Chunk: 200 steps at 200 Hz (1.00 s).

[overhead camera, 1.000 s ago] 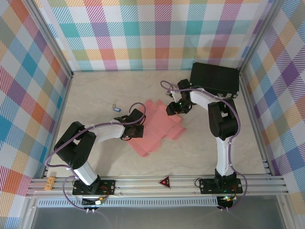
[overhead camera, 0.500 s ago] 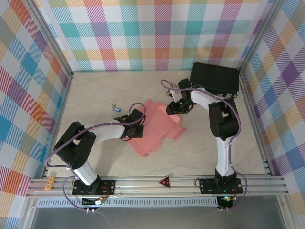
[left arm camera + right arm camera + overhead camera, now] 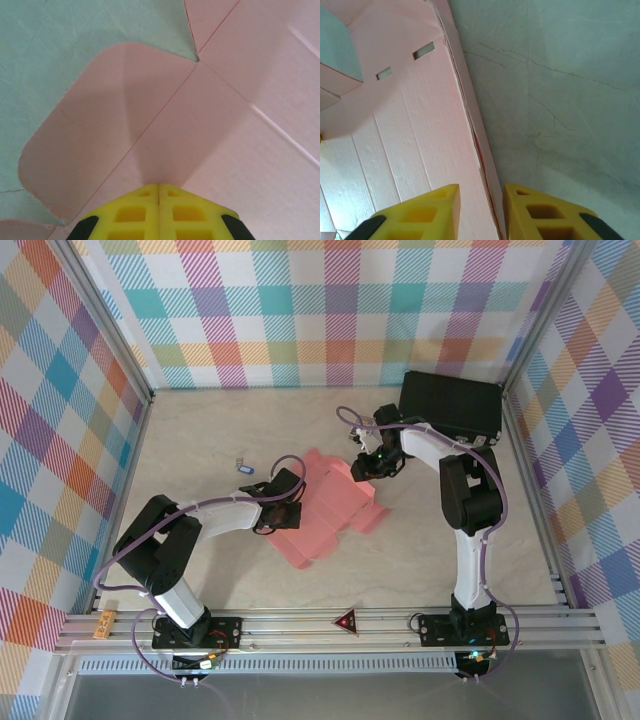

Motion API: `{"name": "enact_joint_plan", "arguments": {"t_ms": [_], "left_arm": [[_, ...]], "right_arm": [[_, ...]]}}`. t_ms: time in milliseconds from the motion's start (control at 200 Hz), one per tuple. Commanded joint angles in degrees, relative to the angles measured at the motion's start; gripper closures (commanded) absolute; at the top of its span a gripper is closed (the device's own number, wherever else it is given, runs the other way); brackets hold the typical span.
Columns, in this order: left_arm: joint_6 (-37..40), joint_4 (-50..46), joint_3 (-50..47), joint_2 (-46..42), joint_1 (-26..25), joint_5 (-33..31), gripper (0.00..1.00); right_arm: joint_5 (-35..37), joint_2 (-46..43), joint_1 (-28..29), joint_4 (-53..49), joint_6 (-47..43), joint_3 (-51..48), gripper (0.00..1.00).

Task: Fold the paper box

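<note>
Salmon-pink cardboard carries the whole story here. The paper box (image 3: 330, 502) is not a box yet: it lies as a die-cut sheet, mostly flat, in the middle of the counter (image 3: 190, 435), between the two arms.

Nearest, the left pincer (image 3: 292, 514) is clenched with nothing between its fingers. In its wrist view the yellow tips (image 3: 159, 195) meet and press down on a panel beside a crease. It has not shifted over the last second, so it looks to be pinning the sheet.

Farther off, the right pincer (image 3: 374, 466) has slid outward from over the sheet to its far right edge, and its jaws have narrowed on the way. In its wrist view (image 3: 481, 192) they straddle the long side edge, which stands slightly proud of the counter. A gap remains on the inner side, so the edge is bracketed, not yet grasped. The sheet's right-hand flaps also sit a touch further in than before. My reading is that the first side wall is about to be pinched and raised; most of the folding is still to do.

Pale, faintly veined and matt, the counter also holds a tiny blue key tag (image 3: 241, 466) left of the sheet. A black hard case (image 3: 450, 405) sits in the far right corner. Pastel plaid walls (image 3: 300, 310) close the space on three sides.
</note>
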Motion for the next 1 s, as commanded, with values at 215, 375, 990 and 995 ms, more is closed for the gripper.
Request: {"name": "enact_joint_plan", "arguments": {"t_ms": [215, 375, 990, 995], "left_arm": [[-1.03, -3.76, -1.26, 1.39, -0.39, 1.72, 0.99], [-2.21, -2.14, -1.77, 0.90, -0.38, 3.47, 0.99], [-18.50, 21.77, -1.84, 5.83, -0.35, 12.00, 1.00], [-18.56, 22.00, -1.81, 5.90, -0.34, 12.05, 1.00]], "right_arm": [[2.00, -1.37, 0.60, -2.67, -3.63, 2.49, 0.86], [5.13, -2.69, 1.69, -2.21, -4.67, 2.53, 0.92], [21.67, -17.91, 9.72, 22.82, -22.66, -13.03, 0.97], [21.75, -17.98, 9.82, 23.09, -22.88, -13.22, 0.97]]}}
